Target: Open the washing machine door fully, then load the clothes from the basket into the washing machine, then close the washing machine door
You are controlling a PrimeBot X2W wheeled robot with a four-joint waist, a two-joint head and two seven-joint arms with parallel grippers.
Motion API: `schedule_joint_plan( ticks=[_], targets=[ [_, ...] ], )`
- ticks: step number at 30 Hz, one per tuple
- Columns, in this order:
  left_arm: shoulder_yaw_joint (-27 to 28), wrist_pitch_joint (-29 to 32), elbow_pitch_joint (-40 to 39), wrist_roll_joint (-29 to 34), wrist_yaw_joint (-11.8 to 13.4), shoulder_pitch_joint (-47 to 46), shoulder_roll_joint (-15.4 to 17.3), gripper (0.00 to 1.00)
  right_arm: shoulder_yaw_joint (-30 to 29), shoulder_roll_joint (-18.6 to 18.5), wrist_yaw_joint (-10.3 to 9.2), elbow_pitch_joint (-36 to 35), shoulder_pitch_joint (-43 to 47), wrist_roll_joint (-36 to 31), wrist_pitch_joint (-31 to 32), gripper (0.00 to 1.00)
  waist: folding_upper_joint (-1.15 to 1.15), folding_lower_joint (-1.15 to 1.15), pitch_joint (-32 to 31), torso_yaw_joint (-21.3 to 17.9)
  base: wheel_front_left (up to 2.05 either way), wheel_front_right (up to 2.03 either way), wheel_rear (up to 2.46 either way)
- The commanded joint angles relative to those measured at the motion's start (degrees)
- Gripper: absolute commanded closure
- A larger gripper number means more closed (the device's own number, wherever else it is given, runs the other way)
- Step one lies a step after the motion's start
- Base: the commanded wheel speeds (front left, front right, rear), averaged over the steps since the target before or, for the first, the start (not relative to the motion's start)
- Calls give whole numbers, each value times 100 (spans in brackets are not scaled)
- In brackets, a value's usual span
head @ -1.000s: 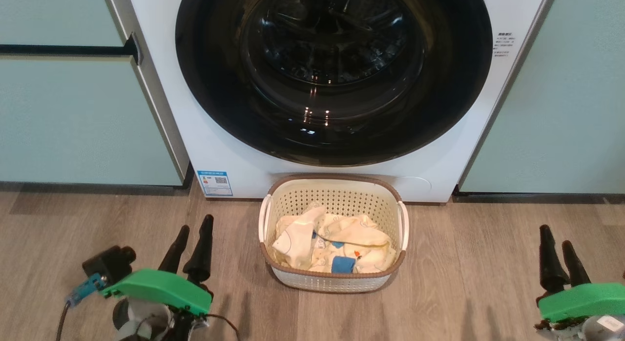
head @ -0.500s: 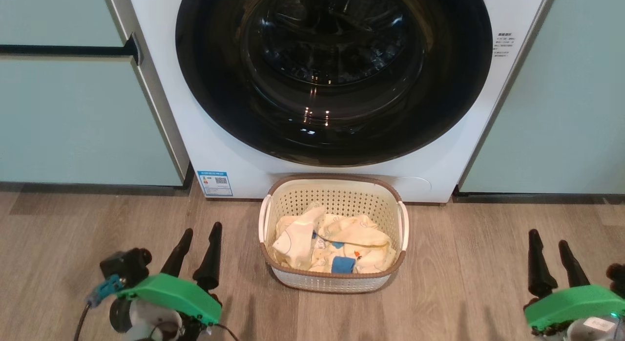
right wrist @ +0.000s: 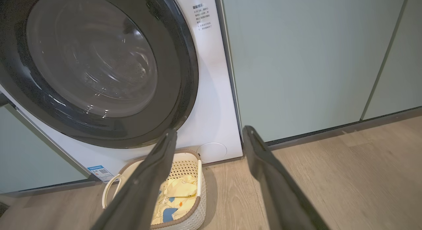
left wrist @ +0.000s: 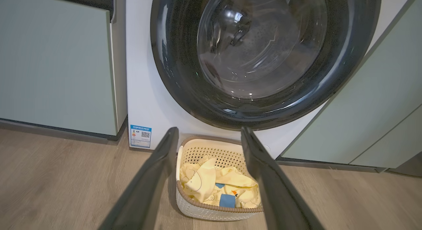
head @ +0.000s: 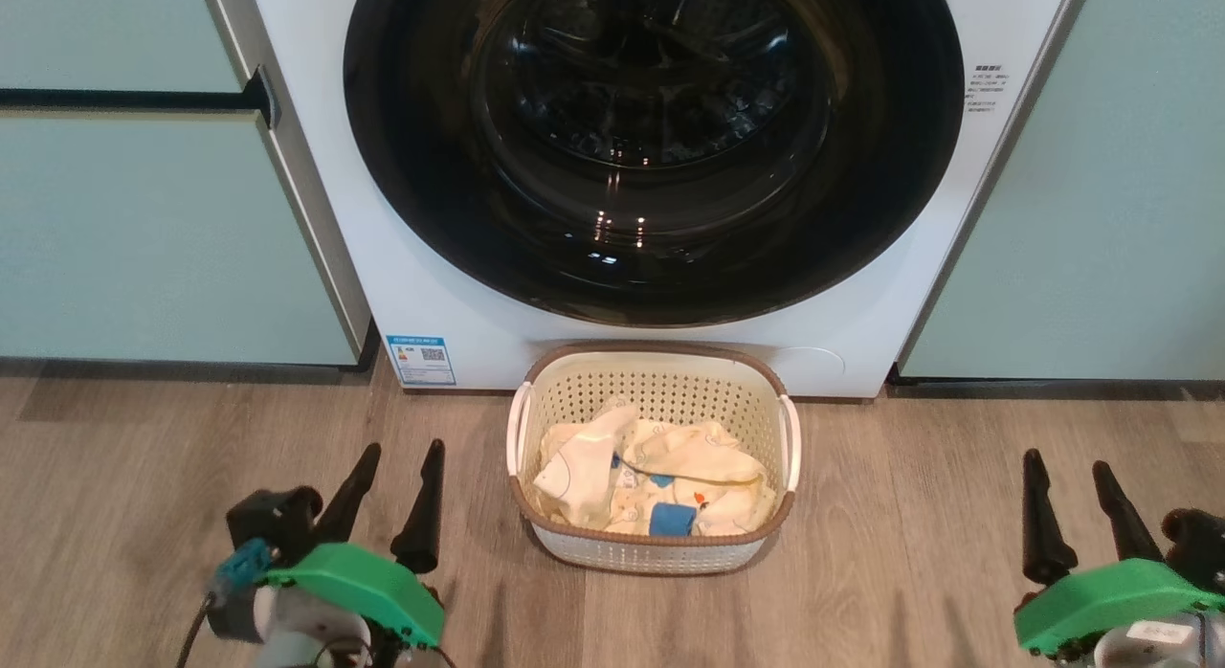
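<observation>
left gripper (head: 403,448) and right gripper (head: 1065,460) both open and empty; that shut washing machine door (head: 654,142) looks stiff and slick, I'd pull at its outer edge, not the middle

Washer (head: 459,295) white, w/ a blue sticker (head: 420,359) at its front's lower left corner & small grey print at upper right. Door (head: 654,142) glossy black, clear glass centre. Cabinets (head: 144,237) pale green, dark strip along their base. Floor (head: 909,515) grey-brown wood grain, in planks. Basket (head: 660,390) cream, dotted w/ rows of small holes, brown rim, white handles. Clothes (head: 670,467) pale yellow & cream w/ tiny prints; one bright blue patch (head: 673,518). Left gripper (head: 403,448) & right gripper (head: 1066,459): black fingers, bright green housings.
</observation>
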Motion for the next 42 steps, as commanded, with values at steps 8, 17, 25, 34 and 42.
schedule_joint_plan(
  ticks=[8, 17, 25, 34, 42],
  targets=[
    [97, -207, -185, 660, 64, -397, 106, 0, 132, -12, -15, -194, -402, -729, -208, 0, 0, 0, -5, 7, 0, 0, 0],
    [82, -359, -203, 1165, 72, -425, 97, 0, 170, -3, -16, -203, -444, -1390, -361, 0, 0, 0, 3, 3, 0, 0, 0],
    [80, -481, -140, 1491, 31, -455, 89, 0, 185, 6, -17, -200, -444, -1887, -483, 0, 0, 0, -2, -13, 0, 0, 0],
    [77, -481, 6, 1402, 0, -484, 79, 0, 114, 20, -17, -204, -424, -1816, -483, 0, 0, 0, -2, -26, 0, 0, 0],
    [94, -481, 49, 1411, 47, -497, 73, 0, 99, 25, -17, -205, -409, -1781, -483, 0, 0, 0, 3, -28, 0, 0, 0]
  ],
)
